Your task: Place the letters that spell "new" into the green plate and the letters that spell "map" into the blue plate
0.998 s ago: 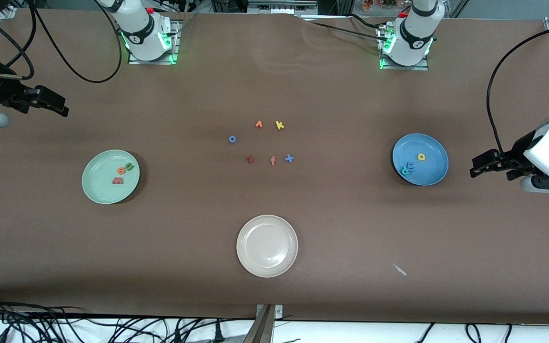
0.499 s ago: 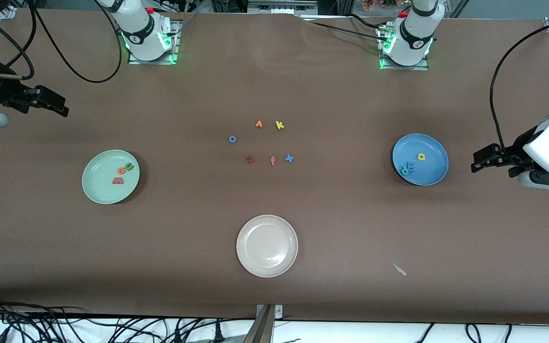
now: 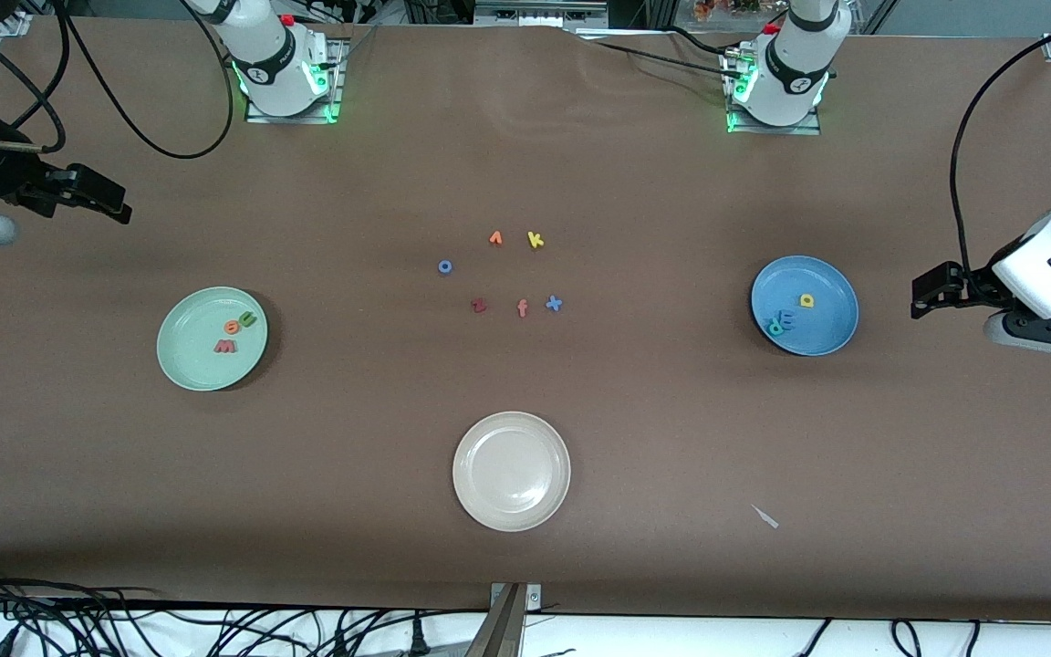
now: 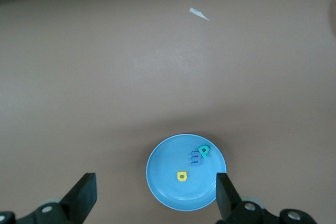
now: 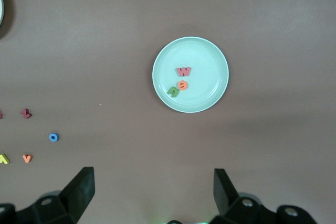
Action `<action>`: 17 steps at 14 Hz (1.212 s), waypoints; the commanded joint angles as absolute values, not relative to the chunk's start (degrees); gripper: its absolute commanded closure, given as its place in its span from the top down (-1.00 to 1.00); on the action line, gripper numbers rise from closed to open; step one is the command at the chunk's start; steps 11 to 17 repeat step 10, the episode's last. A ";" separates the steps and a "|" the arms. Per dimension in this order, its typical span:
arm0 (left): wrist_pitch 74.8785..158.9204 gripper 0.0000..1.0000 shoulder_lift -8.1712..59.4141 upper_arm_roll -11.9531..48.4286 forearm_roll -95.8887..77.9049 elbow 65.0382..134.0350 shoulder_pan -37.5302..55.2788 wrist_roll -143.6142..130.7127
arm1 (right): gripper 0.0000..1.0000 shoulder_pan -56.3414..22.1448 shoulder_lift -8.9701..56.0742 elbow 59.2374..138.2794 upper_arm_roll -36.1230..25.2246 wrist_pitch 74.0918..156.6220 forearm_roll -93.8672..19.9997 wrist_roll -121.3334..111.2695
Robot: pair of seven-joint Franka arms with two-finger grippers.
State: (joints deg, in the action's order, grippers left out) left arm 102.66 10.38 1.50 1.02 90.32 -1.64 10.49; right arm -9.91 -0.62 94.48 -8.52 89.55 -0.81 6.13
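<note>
Mint-green plate (image 3: pixel 212 338) toward the right arm's end of the counter (image 3: pixel 671 438) holds the green "n" (image 3: pixel 248 319), orange "e" (image 3: pixel 232 326) and red-pink "w" (image 3: pixel 224 346), close together, all inside the rim. We see the blue plate (image 3: pixel 804 305) toward the left arm's end carrying the yellow "a" (image 3: pixel 806 299), blue "m" (image 3: pixel 786 319) and teal "p" (image 3: pixel 774 327); "m" and "p" sit touching near the rim nearer the front camera. We judge both words as sorted, task looks done.

Left claw (image 3: pixel 925 297) hangs over bare counter just past the blue plate, fingers (image 4: pixel 84 199) spread wide, nothing between them. Right claw (image 3: pixel 104 201) hangs over the counter's edge region at its own end, well apart from the green plate, also spread wide and empty; that arm waits.

Leftovers sit mid-counter: blue ring "o" (image 3: pixel 444 266), dark red "z" (image 3: pixel 478 305), blue "x" (image 3: pixel 554 303), yellow "k" (image 3: pixel 535 239), plus two orange-ish letters we can't read. Cream-white plate (image 3: pixel 511 471) is empty, nearest the front camera. A small pale scrap (image 3: pixel 765 516) lies on the counter.

Risks we flag: a low swing of the left claw could clip the blue plate's rim and shake "p" or "m" out, since both lie close to the edge. Extra picking could drop a distractor, say "x" or "k", into a finished plate and spoil the word.
</note>
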 commanded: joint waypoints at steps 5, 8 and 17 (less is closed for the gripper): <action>101.60 1.00 10.72 1.41 2.20 88.24 -1.23 11.60 | 1.00 -9.58 -0.09 93.16 -8.44 89.12 -1.23 5.63; 101.60 1.00 10.72 1.41 2.02 88.07 -1.23 11.60 | 1.00 -9.58 -0.18 93.16 -8.44 89.12 -1.23 5.63; 101.60 1.00 10.72 1.41 1.93 88.07 -1.23 11.60 | 1.00 -9.58 -0.09 93.16 -8.44 89.12 -1.23 5.63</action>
